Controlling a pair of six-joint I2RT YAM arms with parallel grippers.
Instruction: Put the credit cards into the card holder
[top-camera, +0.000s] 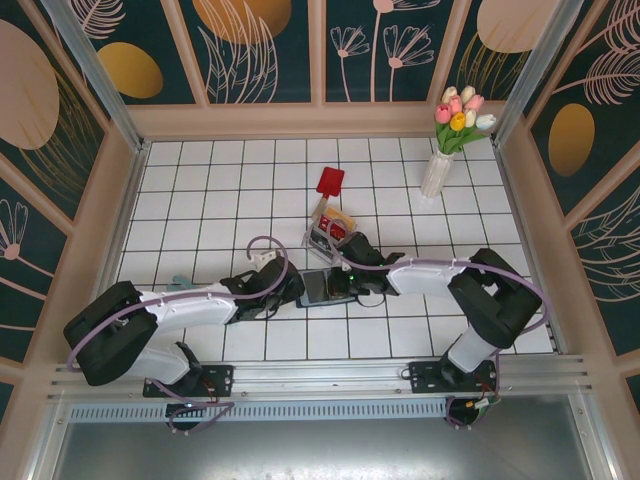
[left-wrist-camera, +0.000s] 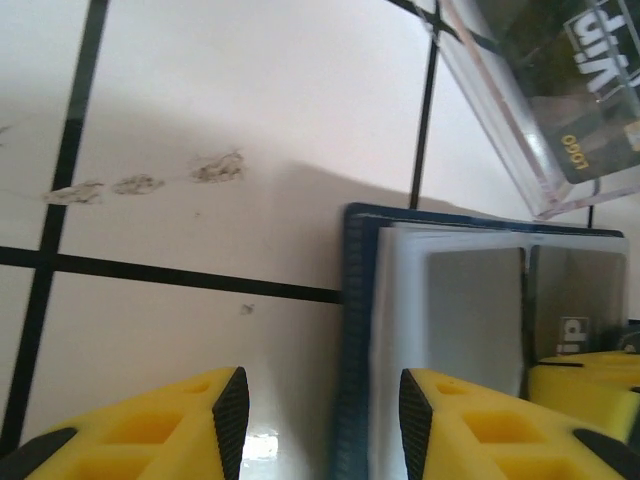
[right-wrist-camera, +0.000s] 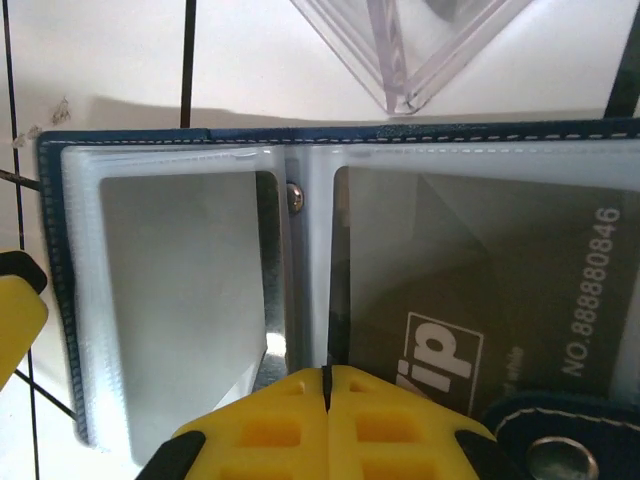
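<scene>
— White tiled table (top-camera: 200, 190) runs out to dark patterned walls on three sides, and the broadest bare stretch lies on my left and far-left.
— Where is the card holder (top-camera: 322, 288)?
— It lies open and flat on the near tiles, between my two wrists. A dark card (right-wrist-camera: 480, 290) sits in its right sleeve, and the snap tab (right-wrist-camera: 560, 440) lies over that sleeve's near corner.
— And your fingers?
— My left gripper (left-wrist-camera: 320, 405) has its jaws apart, straddling the holder's navy left edge. One finger is over bare tile, the other over the sleeve. My right gripper (right-wrist-camera: 326, 390) has its yellow pads pressed tip to tip above the centre fold.
— What crowds you?
— A clear box (top-camera: 330, 232) lies just beyond the holder's far edge, its corner close to the navy border. Whether they touch, I cannot tell. It holds red and yellow-orange cards (top-camera: 340, 222). A red paddle (top-camera: 330, 182) lies beyond it, and a vase of tulips (top-camera: 440, 170) stands well apart at the far right.
</scene>
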